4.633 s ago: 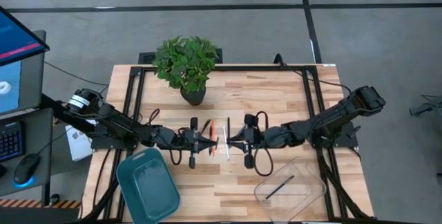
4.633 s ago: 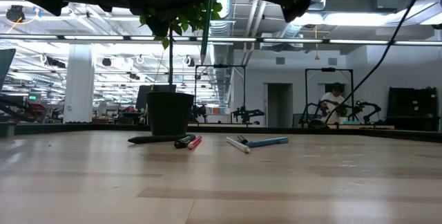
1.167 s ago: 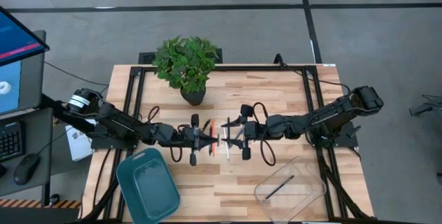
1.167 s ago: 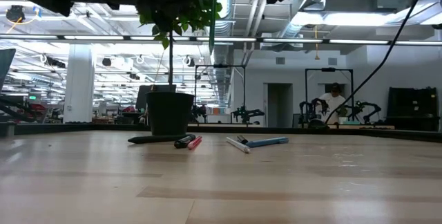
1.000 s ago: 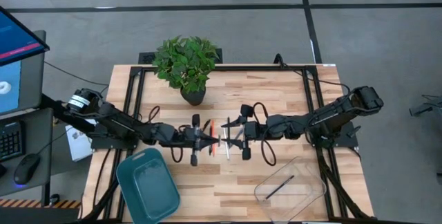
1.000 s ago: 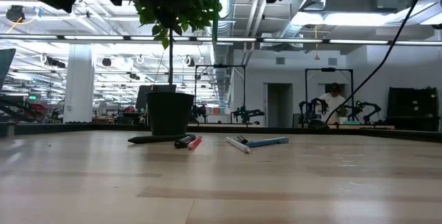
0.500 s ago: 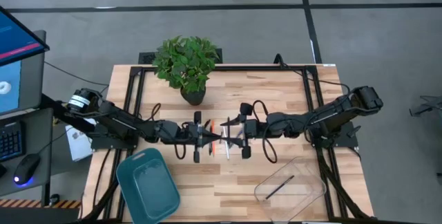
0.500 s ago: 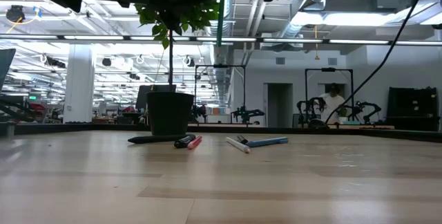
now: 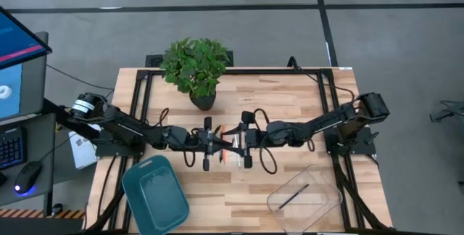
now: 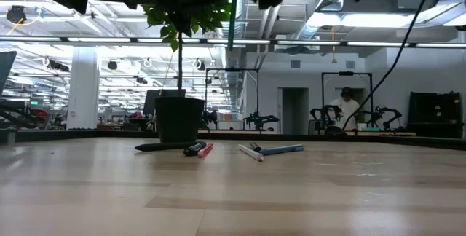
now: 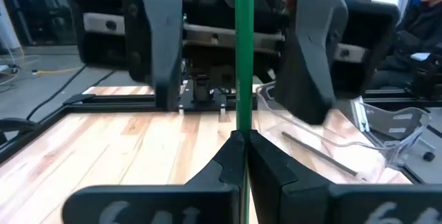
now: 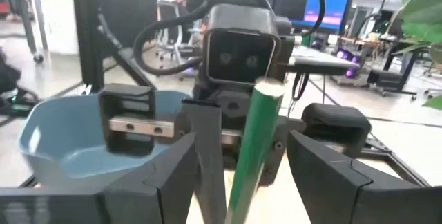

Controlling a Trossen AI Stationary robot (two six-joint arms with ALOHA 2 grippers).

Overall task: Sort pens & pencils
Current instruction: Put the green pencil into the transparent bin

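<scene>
I hold a green pencil [image 11: 242, 58] upright mid-frame, left gripper [image 11: 243, 156] fingers clamped on it | right gripper [image 12: 242, 162] fingers apart around it | risk, probably: mistimed handover drops it on the counter [image 9: 290, 97].

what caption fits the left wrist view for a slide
Left gripper shut on a green pencil, facing the open right gripper above the table.

Robotics lab: rows of arm rigs [image 10: 258, 119] behind
</scene>
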